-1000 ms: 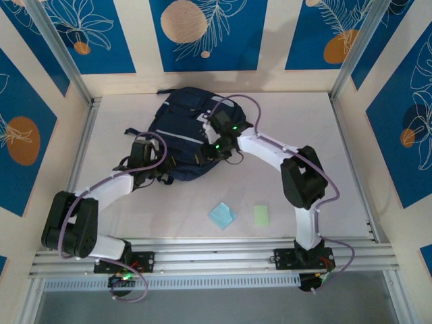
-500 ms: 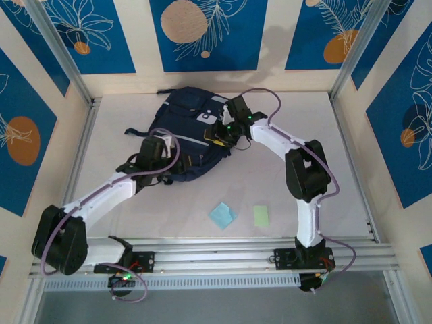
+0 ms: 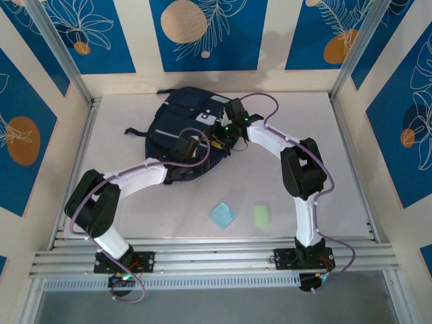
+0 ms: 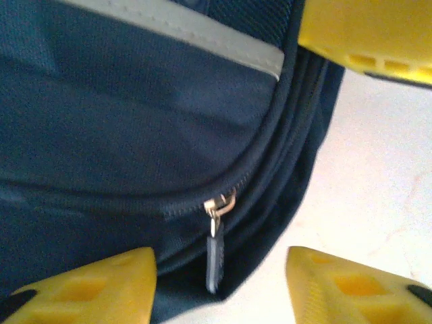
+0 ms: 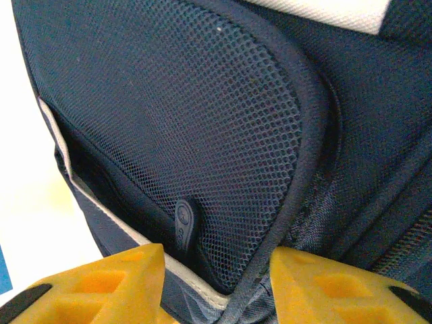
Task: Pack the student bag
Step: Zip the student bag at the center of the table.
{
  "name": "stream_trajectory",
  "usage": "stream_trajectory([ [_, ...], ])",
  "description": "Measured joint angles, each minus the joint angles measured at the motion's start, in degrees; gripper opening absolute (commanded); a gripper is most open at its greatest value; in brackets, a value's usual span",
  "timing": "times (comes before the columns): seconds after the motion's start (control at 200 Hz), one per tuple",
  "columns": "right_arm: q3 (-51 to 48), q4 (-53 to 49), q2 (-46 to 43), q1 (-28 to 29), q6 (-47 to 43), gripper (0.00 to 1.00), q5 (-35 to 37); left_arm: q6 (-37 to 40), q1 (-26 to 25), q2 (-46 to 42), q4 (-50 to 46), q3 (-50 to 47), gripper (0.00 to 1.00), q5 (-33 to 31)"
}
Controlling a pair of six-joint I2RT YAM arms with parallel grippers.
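Swung inward since a second ago, the left claw (image 4: 219,270) is held released astride the zip pull (image 4: 214,253) at the right edge of the student bag (image 3: 179,115), which lies flat on the surface (image 3: 304,121). The right claw (image 5: 216,270) is set at the bag's mesh pocket (image 5: 202,121) (open, not pinching). The pull should be centred before closing, then drawn along its track.

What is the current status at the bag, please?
Left gripper open, straddling zipper pull. Right gripper open at mesh side pocket. Student bag flat on table. Blue note and green note lie nearer the bases.
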Motion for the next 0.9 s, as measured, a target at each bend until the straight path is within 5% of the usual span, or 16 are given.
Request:
stream_trajectory([
  [0.135, -0.92, 1.57, 0.0, 0.04, 1.01, 0.38, 0.02, -0.31, -0.15, 2.45, 1.33, 1.42, 0.28, -3.58],
  [0.36, -2.21, 3.32, 0.0, 0.04, 2.03, 0.37, 0.66, -1.53, -0.37, 7.08, 1.99, 2.82, 0.27, -4.98],
  [0.485, -3.08, 4.81, 0.0, 0.04, 2.86, 0.32, 1.33, -2.01, -0.37, 9.03, 2.16, 3.54, 0.0, -5.33],
  [0.57, -3.67, 5.38, 0.0, 0.04, 3.17, 0.2, 1.81, -2.56, -0.37, 9.27, 2.21, 3.54, 0.0, -5.38],
  [0.645, -4.26, 5.64, 0.0, 0.04, 3.61, 0.0, 2.6, -1.92, -0.37, 8.83, 2.12, 3.5, 0.0, -4.92],
  [0.9, -5.79, 7.3, -0.9, -0.61, 4.02, 0.0, 1.4, 6.82, 2.69, 0.24, -3.41, 2.05, 0.0, 0.9],
])
